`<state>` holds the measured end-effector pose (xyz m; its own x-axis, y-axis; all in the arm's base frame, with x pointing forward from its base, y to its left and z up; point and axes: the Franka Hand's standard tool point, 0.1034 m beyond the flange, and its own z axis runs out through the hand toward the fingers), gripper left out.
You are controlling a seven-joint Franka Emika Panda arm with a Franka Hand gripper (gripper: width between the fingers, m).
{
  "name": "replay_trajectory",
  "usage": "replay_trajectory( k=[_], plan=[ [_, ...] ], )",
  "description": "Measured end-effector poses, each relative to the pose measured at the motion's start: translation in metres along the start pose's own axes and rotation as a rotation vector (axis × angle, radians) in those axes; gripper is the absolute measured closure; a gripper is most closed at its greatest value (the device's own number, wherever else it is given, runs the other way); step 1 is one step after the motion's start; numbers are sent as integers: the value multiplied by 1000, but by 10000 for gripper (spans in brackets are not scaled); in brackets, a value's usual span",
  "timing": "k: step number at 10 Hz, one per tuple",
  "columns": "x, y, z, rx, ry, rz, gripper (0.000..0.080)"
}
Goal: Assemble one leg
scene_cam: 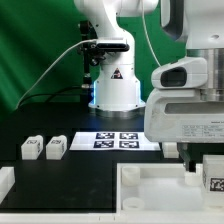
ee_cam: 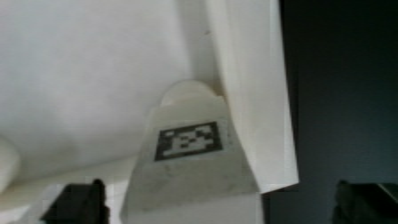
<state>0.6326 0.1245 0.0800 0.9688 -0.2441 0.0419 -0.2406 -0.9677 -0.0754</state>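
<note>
Step in hand, judged: grasping the leg [scene_cam: 213, 181], at 4 o'clock in the exterior view, against the white rimmed panel [scene_cam: 150, 186]. Gripper [ee_cam: 222, 203] open, fingers [ee_cam: 79, 200] straddling the leg without contact. Spare legs [scene_cam: 55, 147] at 8 o'clock. Next calls for closing squarely on it.

exterior view faces the arm [scene_cam: 112, 60]; wrist view looks closely at the leg [ee_cam: 187, 140].
</note>
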Motion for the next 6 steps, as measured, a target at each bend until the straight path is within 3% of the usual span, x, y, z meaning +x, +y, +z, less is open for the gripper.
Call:
replay_trajectory(
  k=[2,3,4,6],
  plan=[
    [0,0,0,0,0,0,402],
    [0,0,0,4,-2,113,402],
    [1,2,0,6,-3,226,495],
    [2,7,1,16,-15,589,498]
  ],
)
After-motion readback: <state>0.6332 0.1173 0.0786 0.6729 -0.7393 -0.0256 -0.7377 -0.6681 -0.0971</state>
